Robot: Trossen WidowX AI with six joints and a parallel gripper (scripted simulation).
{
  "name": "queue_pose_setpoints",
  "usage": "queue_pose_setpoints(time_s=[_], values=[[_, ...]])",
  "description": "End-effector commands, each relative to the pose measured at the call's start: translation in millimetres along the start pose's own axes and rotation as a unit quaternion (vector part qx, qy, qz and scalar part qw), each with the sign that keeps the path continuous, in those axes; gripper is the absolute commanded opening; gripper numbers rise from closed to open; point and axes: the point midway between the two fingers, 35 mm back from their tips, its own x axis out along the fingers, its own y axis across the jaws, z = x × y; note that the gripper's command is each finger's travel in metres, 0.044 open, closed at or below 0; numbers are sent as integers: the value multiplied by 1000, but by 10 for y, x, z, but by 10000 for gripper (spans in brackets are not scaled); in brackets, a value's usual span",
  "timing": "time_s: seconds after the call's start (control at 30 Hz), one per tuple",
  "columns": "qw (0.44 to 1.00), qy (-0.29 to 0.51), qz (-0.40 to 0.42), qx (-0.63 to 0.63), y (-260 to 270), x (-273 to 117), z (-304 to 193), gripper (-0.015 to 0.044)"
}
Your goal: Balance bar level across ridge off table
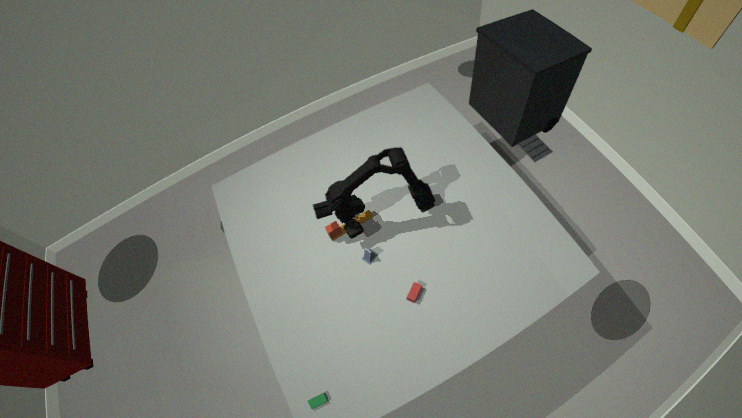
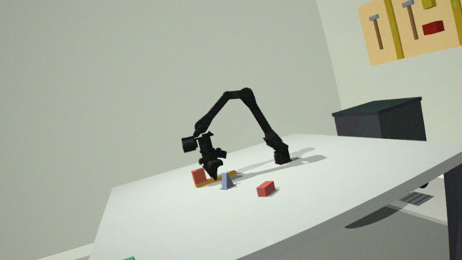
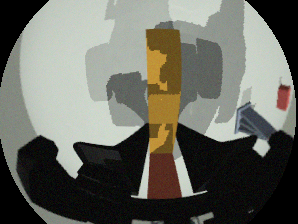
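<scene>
The gripper [image 2: 213, 174] is down low near the middle of the exterior frame, fingers pinched onto the bar [image 2: 226, 175], somewhere along its yellow shaft. The bar is lying flat on the table [image 2: 323, 193], with its red block end [image 2: 198, 175] sticking out just left of the fingers and the yellow end poking out to the right. In the wrist view the bar [image 3: 162, 96] runs straight up the middle of the frame, red end at the bottom between the dark finger shapes, yellow part stretching away toward the top.

The ridge [image 2: 226, 180], a little grey-blue wedge, sits just in front of the bar in the exterior shot, a bit right of the gripper; from the top view the ridge [image 1: 369, 254] is clearly apart from the bar, lower in the frame. Further right and lower there's a loose red block [image 2: 265, 188], and a green block [image 1: 317, 400] way down near the bottom edge of the top view.
</scene>
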Motion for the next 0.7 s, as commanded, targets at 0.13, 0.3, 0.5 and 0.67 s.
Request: queue_pose_setpoints(time_s=[0.13,0.3,0.5,0.67], values=[[1000,0,0,0,7,-135,-26,0],[1000,0,1,1,12,-261,-43,0],[1000,0,1,1,16,-414,-56,0],[1000,0,1,1,18,-542,-61,0]])
